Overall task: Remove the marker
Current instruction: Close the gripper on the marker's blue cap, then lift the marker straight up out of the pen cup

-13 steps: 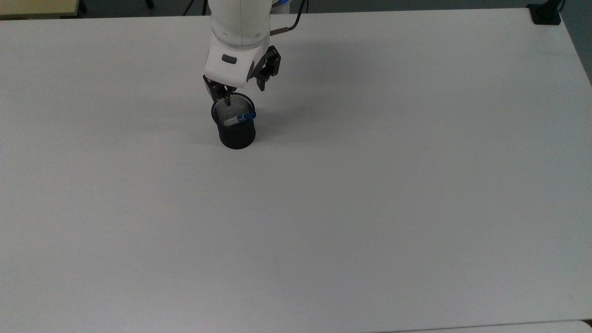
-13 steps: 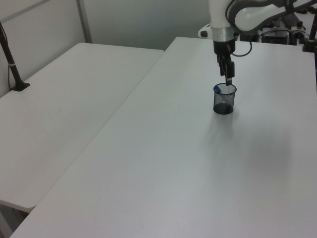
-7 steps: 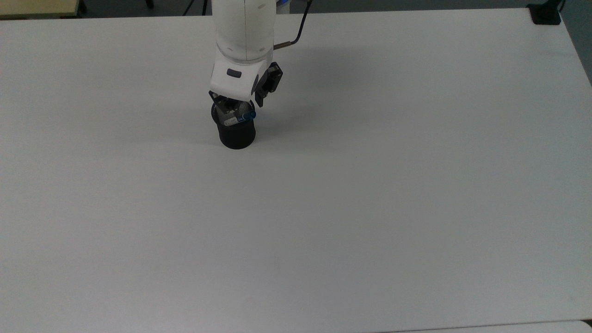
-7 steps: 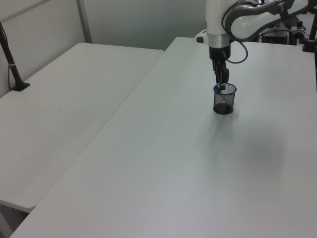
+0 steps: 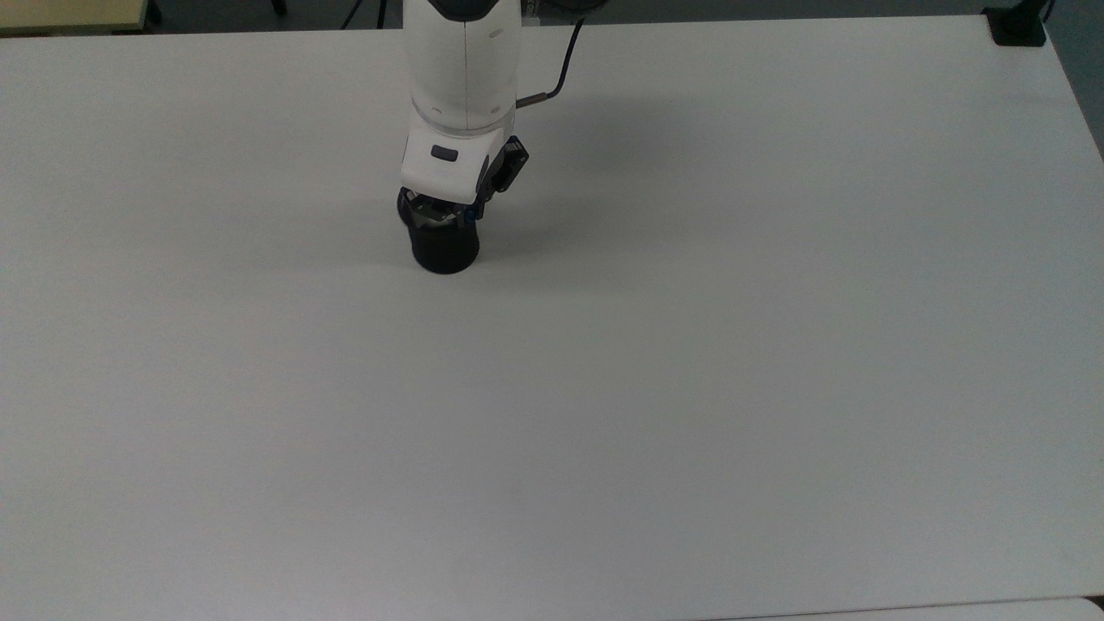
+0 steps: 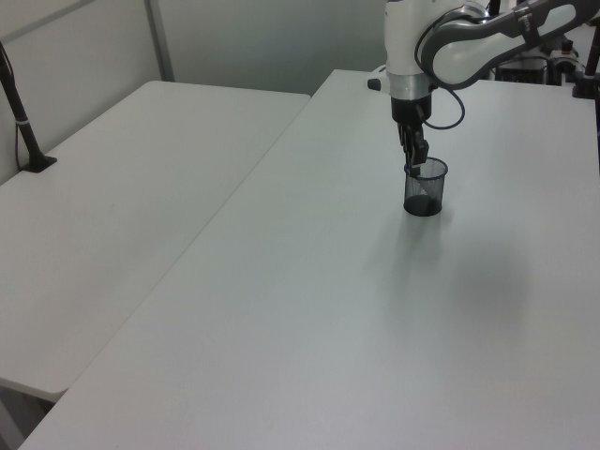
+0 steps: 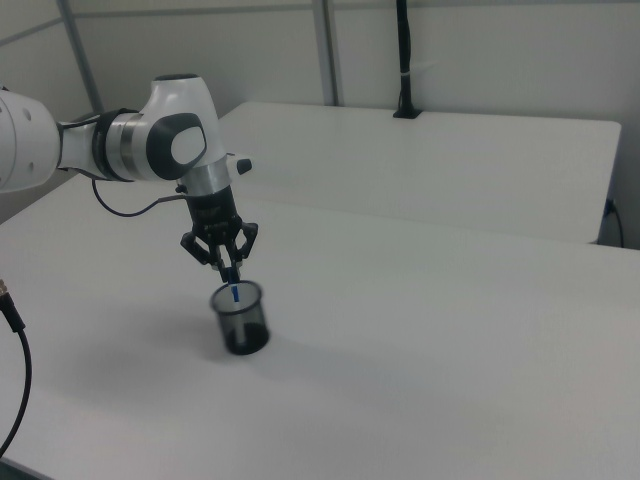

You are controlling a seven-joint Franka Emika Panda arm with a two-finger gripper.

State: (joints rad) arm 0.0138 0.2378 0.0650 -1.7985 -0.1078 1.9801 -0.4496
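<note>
The fingers [image 7: 230, 268] are closing together around the marker's [image 7: 234, 294] blue cap, poking steeply from the mesh cup [image 7: 241, 319].

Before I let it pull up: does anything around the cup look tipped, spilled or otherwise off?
Nothing stands out. The black mesh cup stands upright on the white table, and the marker leans inside it with its blue cap at the rim. The claw sits just above the cap. Nothing is spilled.

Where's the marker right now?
The marker stands in the black mesh cup, blue cap poking above the rim, directly under the claw in the right view.
</note>
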